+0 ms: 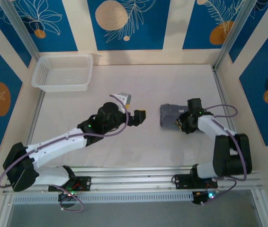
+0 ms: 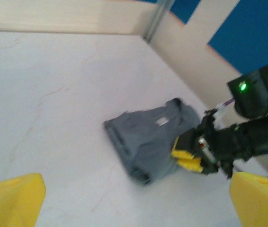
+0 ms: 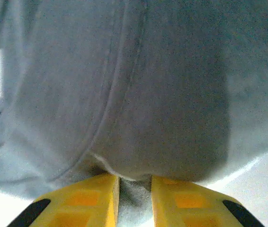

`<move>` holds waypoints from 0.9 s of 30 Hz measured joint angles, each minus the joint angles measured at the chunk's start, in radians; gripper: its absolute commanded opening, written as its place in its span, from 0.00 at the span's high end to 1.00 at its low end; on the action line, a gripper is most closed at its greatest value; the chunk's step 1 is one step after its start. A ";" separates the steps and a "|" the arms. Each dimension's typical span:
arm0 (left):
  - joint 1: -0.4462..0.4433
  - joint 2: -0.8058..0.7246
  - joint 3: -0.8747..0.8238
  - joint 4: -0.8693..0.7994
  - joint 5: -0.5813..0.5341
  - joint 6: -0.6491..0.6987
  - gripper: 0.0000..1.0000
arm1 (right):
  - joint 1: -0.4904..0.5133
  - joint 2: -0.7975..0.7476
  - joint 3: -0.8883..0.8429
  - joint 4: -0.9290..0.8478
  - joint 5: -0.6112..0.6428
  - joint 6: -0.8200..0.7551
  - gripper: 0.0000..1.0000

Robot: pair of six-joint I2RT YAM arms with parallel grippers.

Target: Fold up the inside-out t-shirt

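Plainly, t-shirt (image 3: pixel 148 94) edge sits pinched inside right pincer (image 3: pixel 135 183).

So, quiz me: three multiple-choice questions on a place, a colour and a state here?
1. Where is the basket? A) far left corner B) near edge C) centre
2. The t-shirt's colour? A) white B) red C) dark grey
3. The left claw is? A) gripping the basket B) wide open, empty C) gripping the t-shirt
Answers: A, it stands by the far left wall; C, its folded fabric looks dark grey; B, its fingers stand far apart.
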 measured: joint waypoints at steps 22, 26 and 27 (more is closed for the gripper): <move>0.042 -0.165 -0.123 -0.135 -0.140 0.020 0.01 | -0.167 0.882 1.165 -0.234 0.082 -0.267 0.75; 0.051 -0.195 -0.141 -0.140 -0.165 0.024 0.01 | -0.185 1.014 1.415 -0.331 0.056 -0.262 0.73; 0.052 -0.200 -0.144 -0.143 -0.172 0.023 0.01 | -0.188 1.032 1.450 -0.342 0.052 -0.260 0.73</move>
